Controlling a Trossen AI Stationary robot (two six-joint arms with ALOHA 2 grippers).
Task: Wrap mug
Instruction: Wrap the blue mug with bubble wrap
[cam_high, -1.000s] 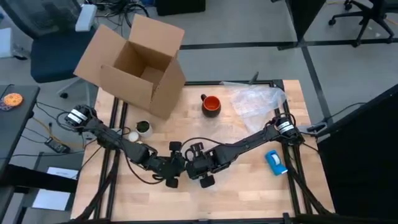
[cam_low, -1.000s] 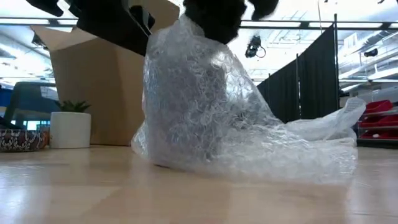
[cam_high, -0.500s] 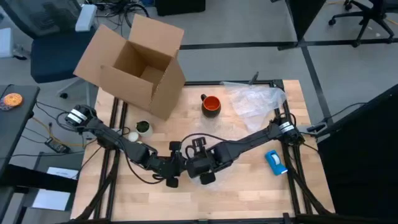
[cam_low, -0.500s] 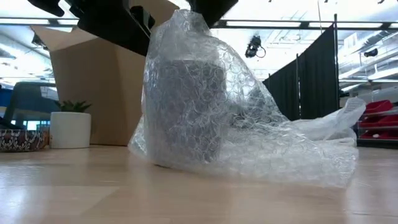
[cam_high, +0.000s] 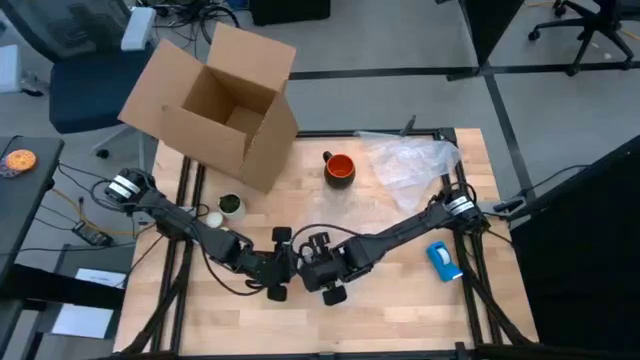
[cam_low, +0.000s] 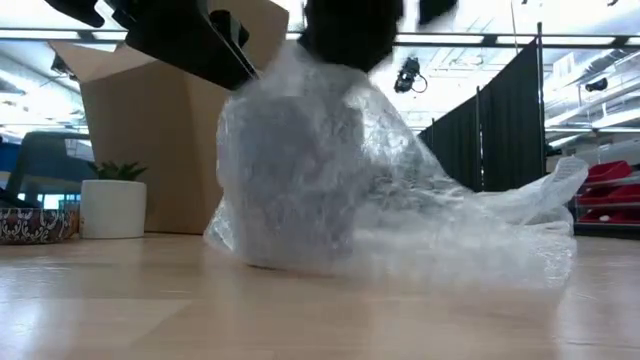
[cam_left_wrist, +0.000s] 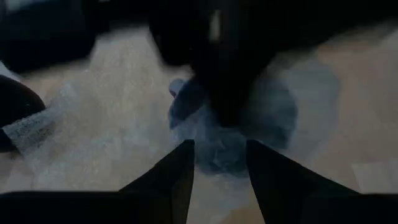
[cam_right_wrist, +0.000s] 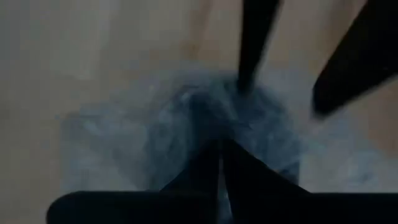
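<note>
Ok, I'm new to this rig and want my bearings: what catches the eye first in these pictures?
The bubble-wrap bundle filling the low view, something dark inside, pinched at its top by the right end effector, with the left end effector beside it. Then the bare orange mug farther back, and the open cardboard box at the far left corner.

Mug (cam_high: 340, 168) near the back middle of the table (cam_high: 400, 300). Left of the mug and further back, over the table corner: open cardboard box (cam_high: 215, 105). Just right of the mug: loose bubble wrap sheet (cam_high: 412, 160). Left of the mug and nearer the front: small pot (cam_high: 231, 206). Right of the mug, toward the front edge: tape roll (cam_high: 443, 260). In front of the mug, side by side: left gripper (cam_high: 280, 268) and right gripper (cam_high: 324, 270), above a wrapped bundle (cam_low: 300, 180) on the table.
</note>
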